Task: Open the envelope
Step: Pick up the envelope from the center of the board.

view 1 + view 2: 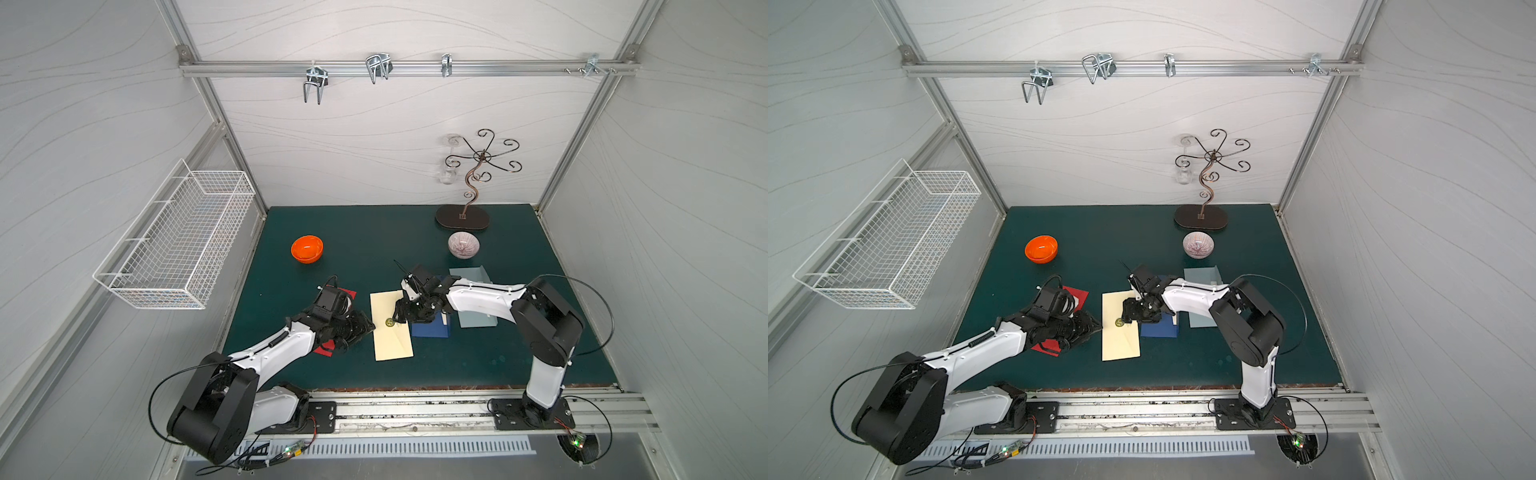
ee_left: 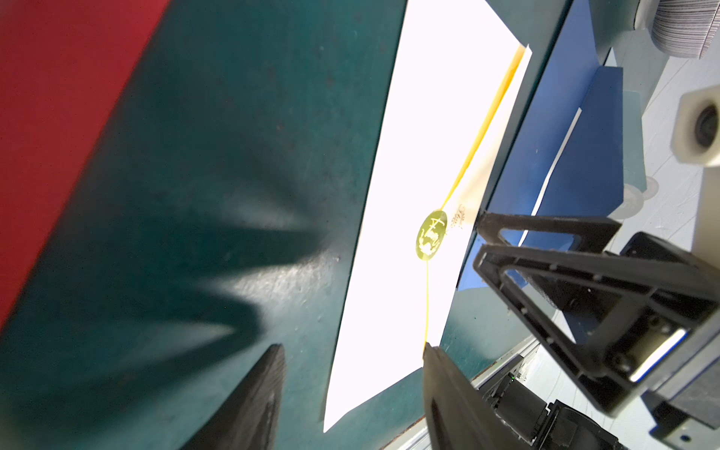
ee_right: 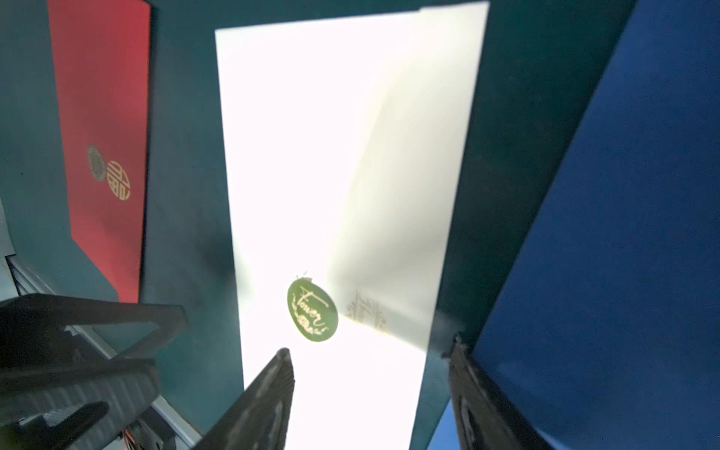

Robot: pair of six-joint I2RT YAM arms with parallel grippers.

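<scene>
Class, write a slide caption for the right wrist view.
Open right pincer poised over the cream envelope, beside its green seal.

A cream envelope lies flat, back side up, near the middle of the green counter. Its pointed flap is folded down, 1 edge slightly lifted, and a round green sticker with gold lettering sits at its tip.

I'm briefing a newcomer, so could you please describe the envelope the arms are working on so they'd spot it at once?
On the dark green table mat, a row of envelopes lies near its middle. Pick the cream envelope, between a red envelope and a blue envelope; it alone bears a round green seal sticker.
</scene>
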